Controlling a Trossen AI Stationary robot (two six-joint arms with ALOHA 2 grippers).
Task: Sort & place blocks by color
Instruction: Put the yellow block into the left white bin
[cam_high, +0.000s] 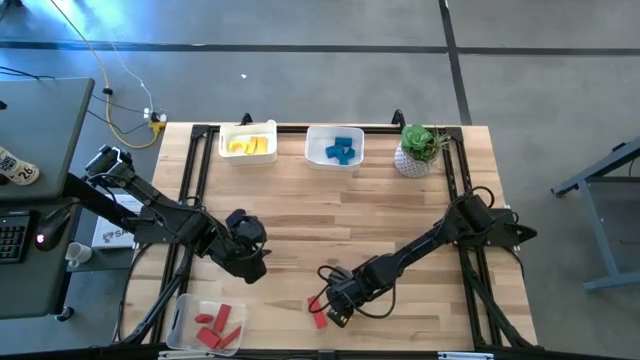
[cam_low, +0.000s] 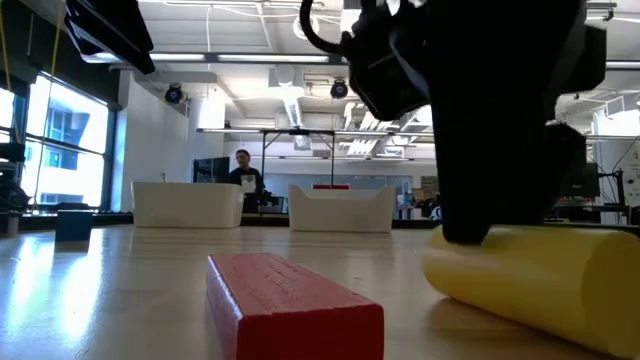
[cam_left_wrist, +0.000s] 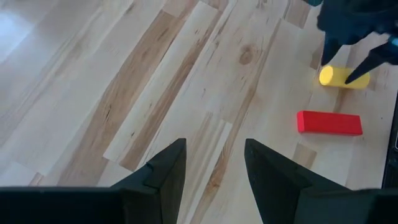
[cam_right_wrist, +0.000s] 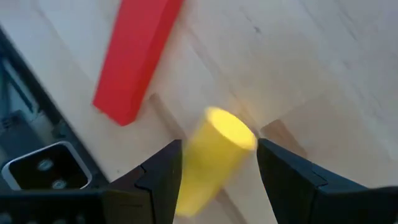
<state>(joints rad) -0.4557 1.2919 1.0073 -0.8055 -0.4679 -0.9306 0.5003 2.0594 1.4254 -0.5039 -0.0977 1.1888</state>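
A yellow cylinder block (cam_right_wrist: 214, 155) lies on its side on the table near the front edge. Beside it lies a red bar block (cam_right_wrist: 137, 56), also seen in the high view (cam_high: 318, 312). My right gripper (cam_high: 335, 306) is open and slants down over the cylinder (cam_left_wrist: 344, 76), one finger on each side of it. My left gripper (cam_high: 245, 248) hangs open over bare wood at the table's left, with nothing between its fingers (cam_left_wrist: 168, 174). Other blocks lie in three white bins. My right gripper comes at the yellow cylinder (cam_low: 540, 275) slanting down from above, its fingers (cam_right_wrist: 292, 180) lying across the cylinder's length near one end. The cylinder rests on the table. Whether a finger touches it, I cannot tell.
A white bin with yellow blocks (cam_high: 247, 143) and one with blue blocks (cam_high: 335, 147) stand at the far edge, next to a potted plant (cam_high: 418, 150). A bin with red blocks (cam_high: 207, 325) sits at the near left. A blue block (cam_low: 74, 224) stands on the table.
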